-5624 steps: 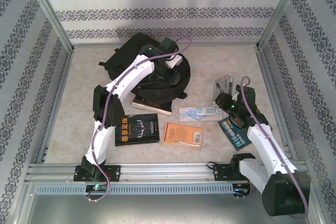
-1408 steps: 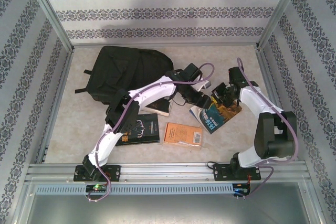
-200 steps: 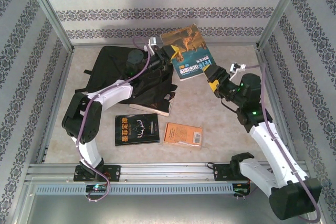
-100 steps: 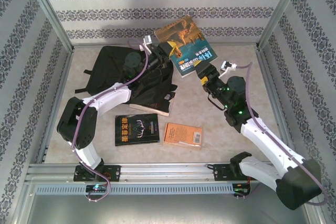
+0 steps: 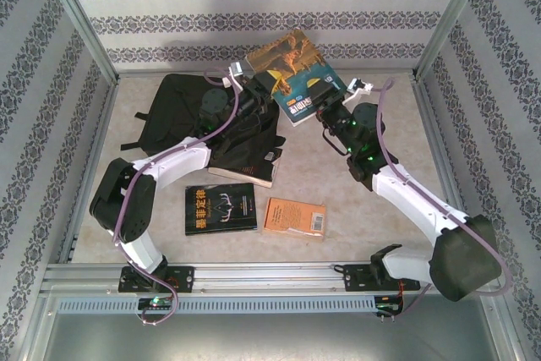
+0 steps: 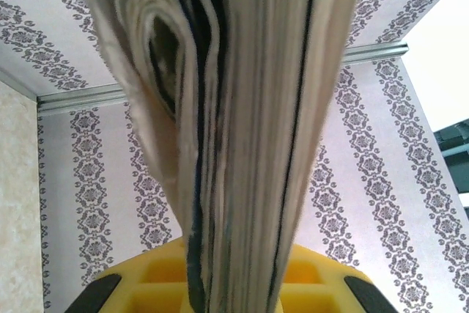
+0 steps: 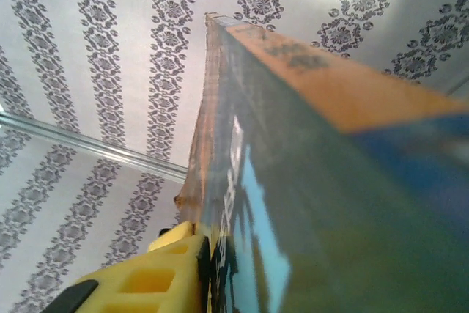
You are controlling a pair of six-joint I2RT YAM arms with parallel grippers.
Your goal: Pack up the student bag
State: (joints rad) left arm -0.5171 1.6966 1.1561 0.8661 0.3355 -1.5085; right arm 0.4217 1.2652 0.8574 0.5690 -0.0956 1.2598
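Note:
The student bag [image 5: 188,112] lies flat at the back left of the table, a large black backpack. A book with a gold and blue cover [image 5: 293,73] is held up in the air to the right of it. My left gripper [image 5: 259,87] is shut on the book's left edge; the page edges [image 6: 234,122] run up between its yellow fingers [image 6: 139,284]. My right gripper [image 5: 325,101] is closing on the book's lower right corner. In the right wrist view a yellow finger [image 7: 146,280] presses against the blue cover [image 7: 308,181].
A black-covered book [image 5: 220,207] and an orange book [image 5: 294,216] lie flat near the front centre. Another book [image 5: 247,173] sits half under the bag's near edge. Patterned walls with metal frame posts close in the back and both sides.
My right gripper has moved left and up to the raised book and is closing on its lower right corner. The left gripper has kept hold, and the book has shifted slightly left.

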